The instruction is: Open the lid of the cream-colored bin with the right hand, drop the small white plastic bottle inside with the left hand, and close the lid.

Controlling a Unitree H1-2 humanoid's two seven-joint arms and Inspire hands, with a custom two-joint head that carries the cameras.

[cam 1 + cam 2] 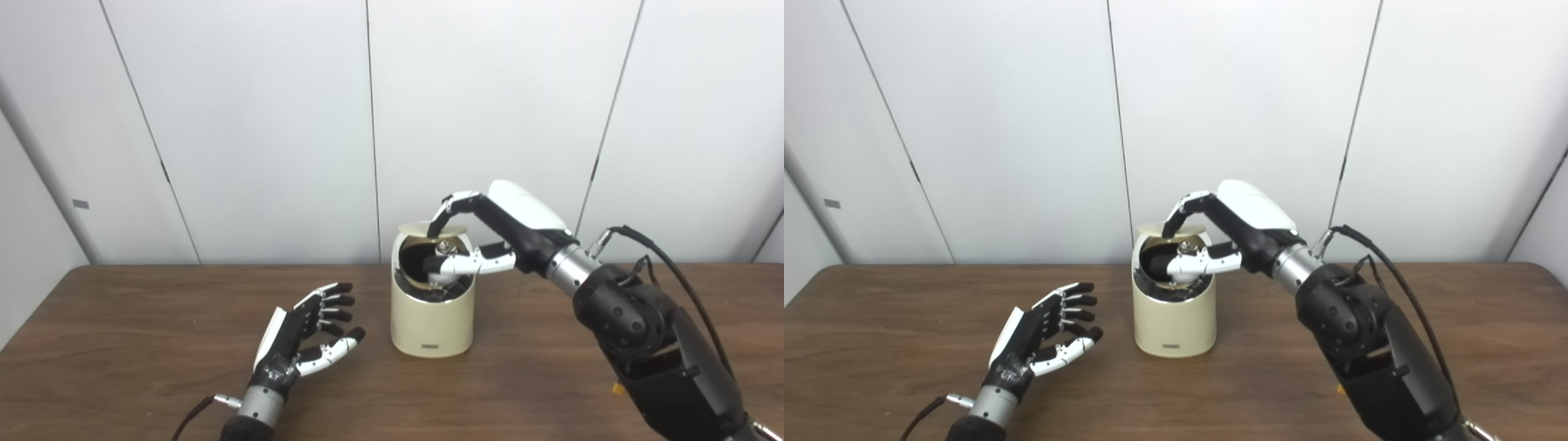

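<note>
The cream-colored bin (432, 318) stands on the brown table (153, 306), near its middle. Its round lid (452, 230) is tilted up at the back, leaving the dark opening showing. My right hand (508, 223) reaches in from the right, with fingertips (436, 229) on the lid's raised edge and the thumb (456, 264) across the opening. My left hand (306, 334) is open and empty, palm toward the bin, just above the table to the bin's left. No white bottle shows on the table. A small pale thing (444, 247) shows inside the opening, but I cannot tell what it is.
White wall panels (257, 122) stand right behind the table's far edge. My right forearm, with a black cable (667, 257) along it, crosses the table's right side. Bare tabletop lies in front of the bin and between it and the left hand.
</note>
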